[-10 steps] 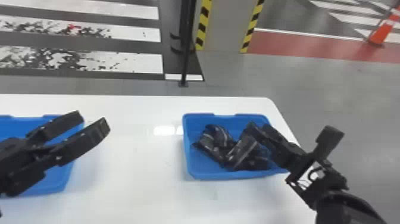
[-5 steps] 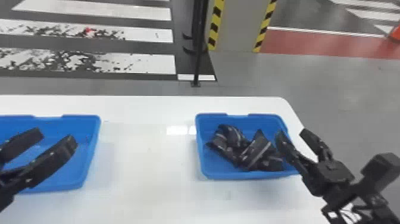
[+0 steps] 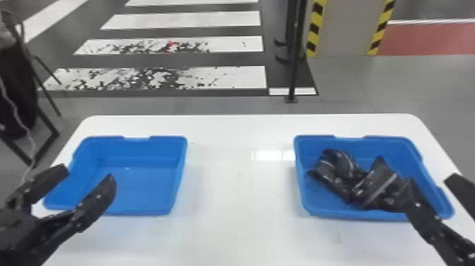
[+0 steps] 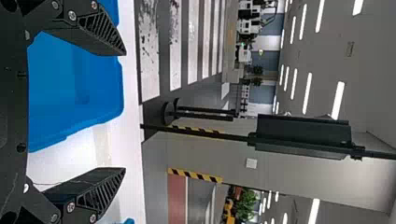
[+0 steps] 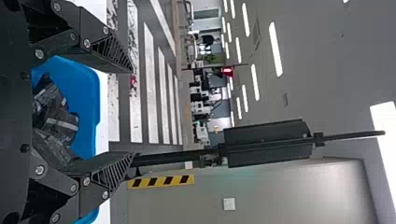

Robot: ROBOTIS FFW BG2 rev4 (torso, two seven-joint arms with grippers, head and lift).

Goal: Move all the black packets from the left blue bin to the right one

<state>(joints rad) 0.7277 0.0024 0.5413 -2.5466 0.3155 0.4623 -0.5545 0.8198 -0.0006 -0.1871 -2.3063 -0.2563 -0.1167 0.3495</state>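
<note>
Your left gripper (image 3: 87, 177) has its fingers spread wide, and the left bin (image 3: 182, 155) sits on the desk (image 3: 240, 198) below and beyond them. Farther to that gripper's right is the right bin (image 3: 299, 169), holding the black packets (image 3: 374, 182) in a pile. They lie mostly to the left of your right gripper (image 3: 433, 181), partly behind its inner finger. That gripper is only partly open.

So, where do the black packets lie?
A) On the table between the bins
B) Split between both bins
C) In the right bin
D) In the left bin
C: the packets lie heaped in the right bin, while the left bin's visible floor is bare.
</note>
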